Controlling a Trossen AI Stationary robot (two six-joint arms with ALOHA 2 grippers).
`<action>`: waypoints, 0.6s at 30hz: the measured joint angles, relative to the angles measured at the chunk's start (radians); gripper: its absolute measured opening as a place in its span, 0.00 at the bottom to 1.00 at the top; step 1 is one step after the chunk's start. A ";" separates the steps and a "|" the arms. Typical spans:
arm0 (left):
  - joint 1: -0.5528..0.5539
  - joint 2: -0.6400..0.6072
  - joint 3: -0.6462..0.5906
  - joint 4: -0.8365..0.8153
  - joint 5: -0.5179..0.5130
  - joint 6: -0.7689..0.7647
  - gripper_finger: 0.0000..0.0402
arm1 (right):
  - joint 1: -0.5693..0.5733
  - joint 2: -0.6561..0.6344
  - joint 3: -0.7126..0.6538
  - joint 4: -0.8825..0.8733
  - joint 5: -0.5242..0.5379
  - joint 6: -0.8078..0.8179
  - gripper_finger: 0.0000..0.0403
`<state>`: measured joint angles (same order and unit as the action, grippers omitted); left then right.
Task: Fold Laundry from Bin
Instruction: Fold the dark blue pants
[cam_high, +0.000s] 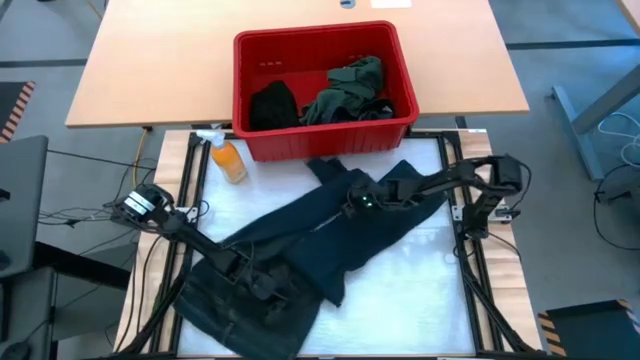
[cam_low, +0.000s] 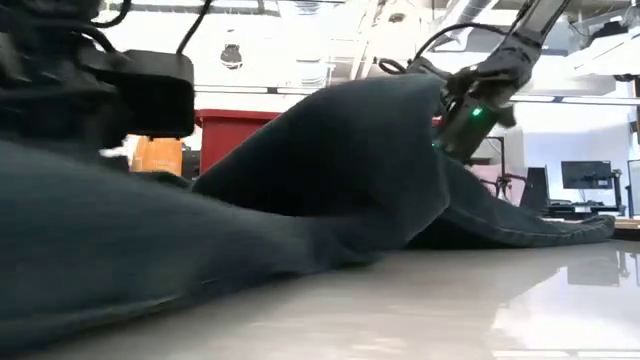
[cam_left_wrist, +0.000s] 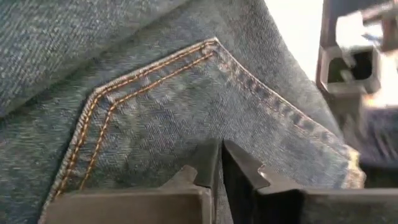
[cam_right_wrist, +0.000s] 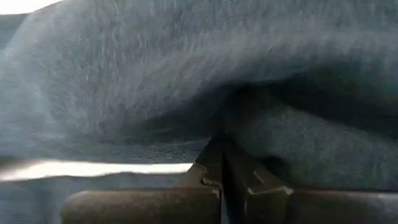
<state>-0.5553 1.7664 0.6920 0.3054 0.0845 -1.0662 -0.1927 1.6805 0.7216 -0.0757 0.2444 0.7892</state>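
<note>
Dark denim trousers (cam_high: 300, 230), one piece of the laundry, lie slantwise across the white table from near left to far right. My left gripper (cam_high: 262, 285) is shut at their waist part, by a stitched back pocket (cam_left_wrist: 155, 106). My right gripper (cam_high: 358, 203) is shut on a leg farther along, where the low view shows the cloth raised into a hump (cam_low: 400, 95). Behind the trousers stands the red bin (cam_high: 330, 140), holding a black garment (cam_high: 272, 103) and an olive-green one (cam_high: 350, 90). My left gripper meets the denim just below the back pocket's stitched seam (cam_left_wrist: 214, 134), coming slanting down from the table's left. Its shut fingertips (cam_left_wrist: 239, 163) hide how much cloth is between them. The trousers' waist part lies on the table here. My right gripper pinches a fold of the trouser leg (cam_right_wrist: 214, 140) between its two fingertips, slanting down from the table's right. The cloth at the hold stands lifted off the table (cam_low: 430, 110). From there it drapes down slack on both sides, and the leg end (cam_low: 560, 230) lies on the table.
An orange spray bottle (cam_high: 228, 158) stands at the bin's near left corner. Black frame rails (cam_high: 470, 250) run along the table's sides. Bare white table (cam_high: 420, 290) shows at the near right. A wooden tabletop (cam_high: 150, 60) lies beyond the bin.
</note>
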 joint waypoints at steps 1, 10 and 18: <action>-0.007 -0.002 0.000 -0.010 0.018 0.002 0.01 | -0.001 -0.022 -0.001 -0.069 0.016 0.000 0.05; -0.021 -0.010 -0.002 -0.060 0.108 0.035 0.00 | -0.008 -0.287 -0.011 -0.723 0.296 0.210 0.05; -0.023 -0.033 -0.007 -0.061 0.082 0.111 0.00 | 0.049 -0.520 -0.013 -0.821 0.309 0.256 0.05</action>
<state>-0.5783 1.7333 0.6854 0.2447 0.1660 -0.9553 -0.1433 1.1601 0.7085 -0.8966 0.5537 1.0452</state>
